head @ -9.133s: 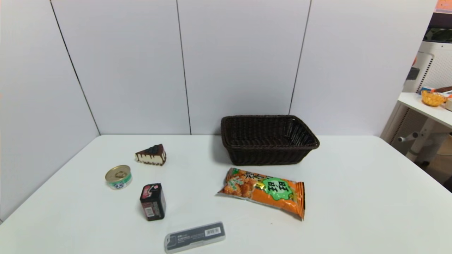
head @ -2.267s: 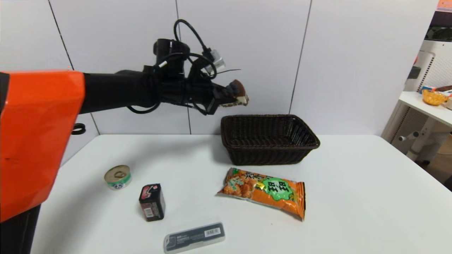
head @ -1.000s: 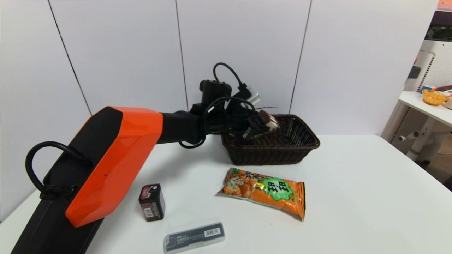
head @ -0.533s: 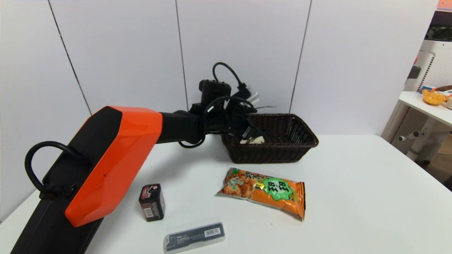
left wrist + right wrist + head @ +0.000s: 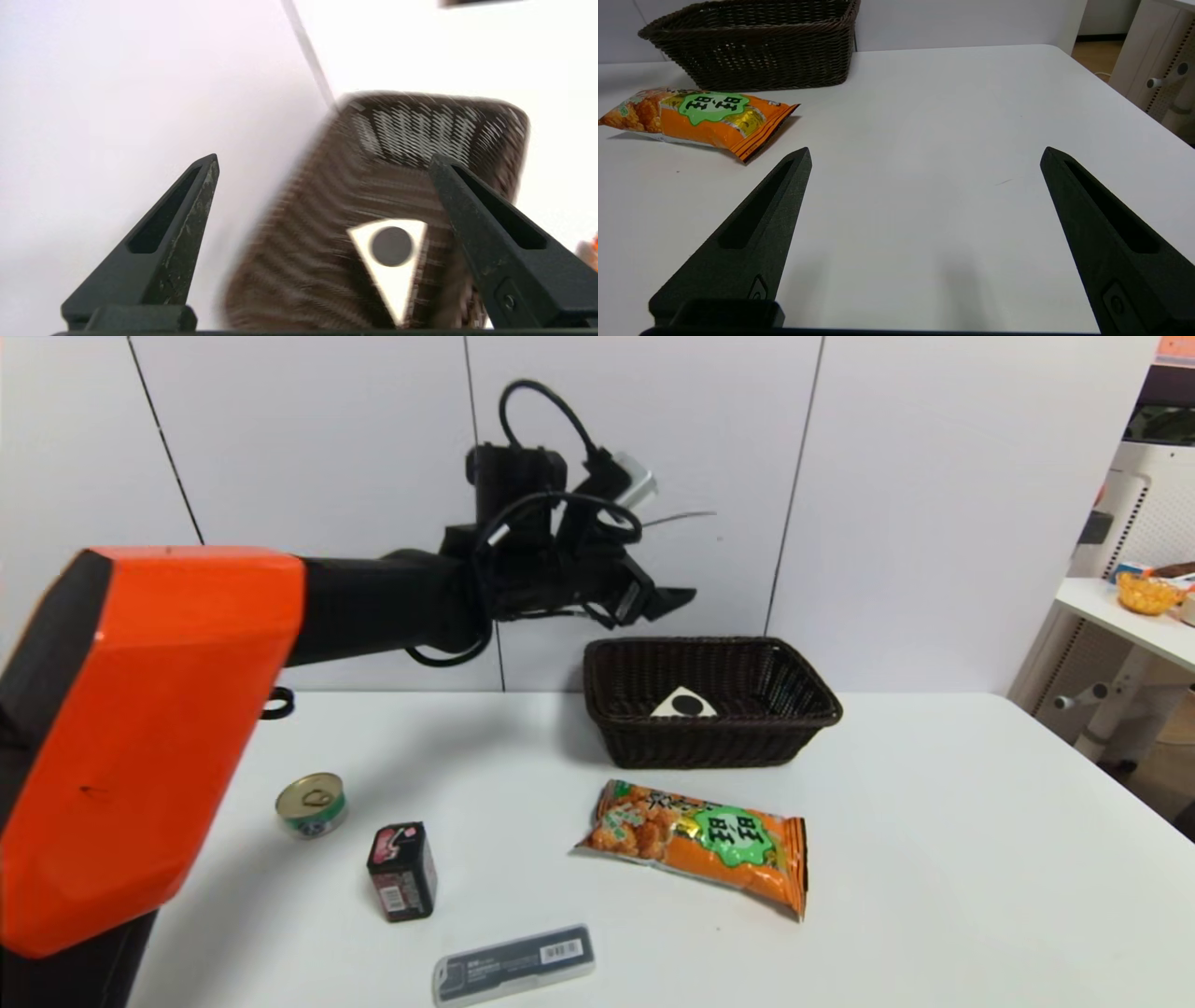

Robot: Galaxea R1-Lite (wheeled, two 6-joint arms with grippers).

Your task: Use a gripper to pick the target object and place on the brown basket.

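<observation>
Near the counter's far edge, the cake lies base-up inside the basket, delivered. Left gripper hangs above, spread wide and empty; right gripper idles, also wide.

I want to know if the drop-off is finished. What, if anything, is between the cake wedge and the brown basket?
Nothing: the cake wedge already lies inside the brown basket, white base with the black dot facing up. The left tool hangs open above it, holding nothing.
</observation>
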